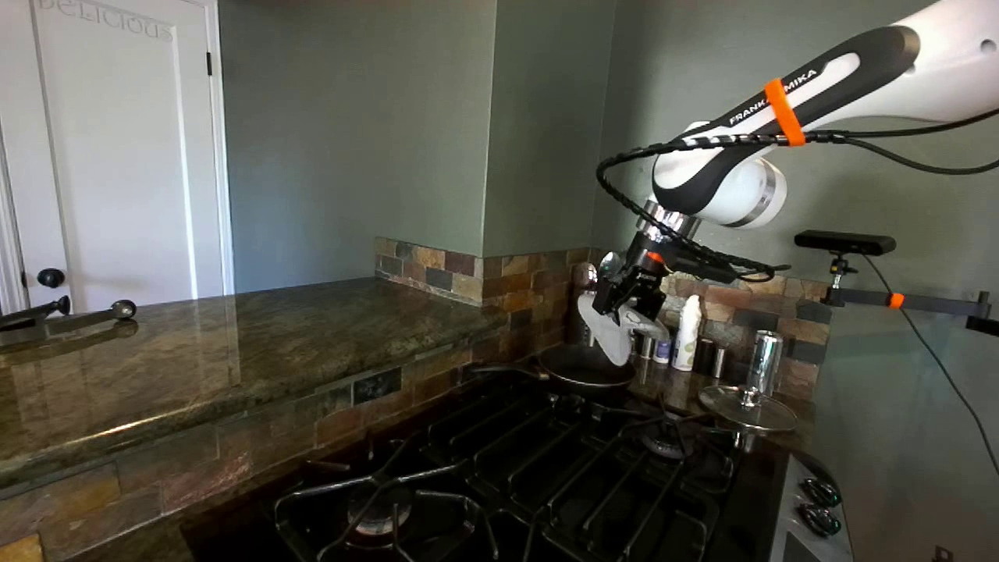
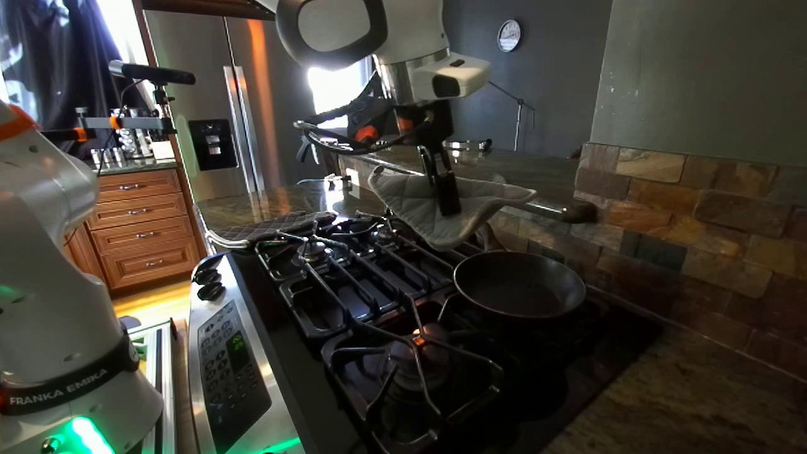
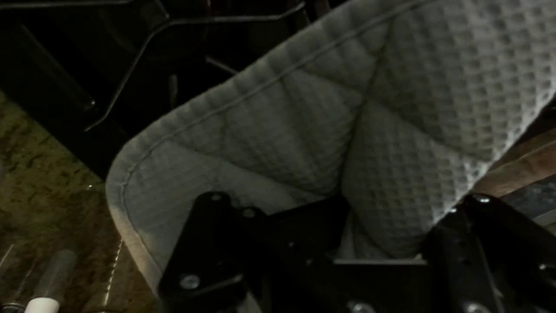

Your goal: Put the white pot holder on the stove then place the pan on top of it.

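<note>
Pot holder, white, quilted, hangs above the stove, corners flared. Gripper is closed on it, pinching near the middle. Pan, in an exterior view, sits on the stove, lower than the pot holder and right of it; dark quilted pad lies at the stove's far left. At right in an exterior view I see glass lid, steel canister close by.

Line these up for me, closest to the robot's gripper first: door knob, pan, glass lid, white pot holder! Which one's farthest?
Going by the picture from an exterior view, starting at the gripper:
1. white pot holder: right in its grip
2. pan: just below
3. glass lid: lower right
4. door knob: far left, farthest
</note>
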You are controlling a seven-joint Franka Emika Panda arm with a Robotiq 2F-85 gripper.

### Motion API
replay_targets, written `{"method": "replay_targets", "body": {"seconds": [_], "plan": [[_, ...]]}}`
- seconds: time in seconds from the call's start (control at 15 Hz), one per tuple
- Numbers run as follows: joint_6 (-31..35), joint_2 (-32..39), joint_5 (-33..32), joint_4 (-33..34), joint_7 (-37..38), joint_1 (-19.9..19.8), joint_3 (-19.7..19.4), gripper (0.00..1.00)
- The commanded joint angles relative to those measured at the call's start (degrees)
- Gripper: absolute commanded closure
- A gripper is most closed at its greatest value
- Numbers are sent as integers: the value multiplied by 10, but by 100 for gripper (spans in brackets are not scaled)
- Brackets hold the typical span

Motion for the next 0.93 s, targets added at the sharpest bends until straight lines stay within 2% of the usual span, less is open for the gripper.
{"method": "replay_targets", "body": {"seconds": [0.0, 0.4, 0.87], "plan": [[-22, -66, 5, -58, 7, 33, 12, 100], [2, -87, 11, -103, 4, 84, 41, 100], [14, -78, 23, -119, -13, 124, 46, 100]]}}
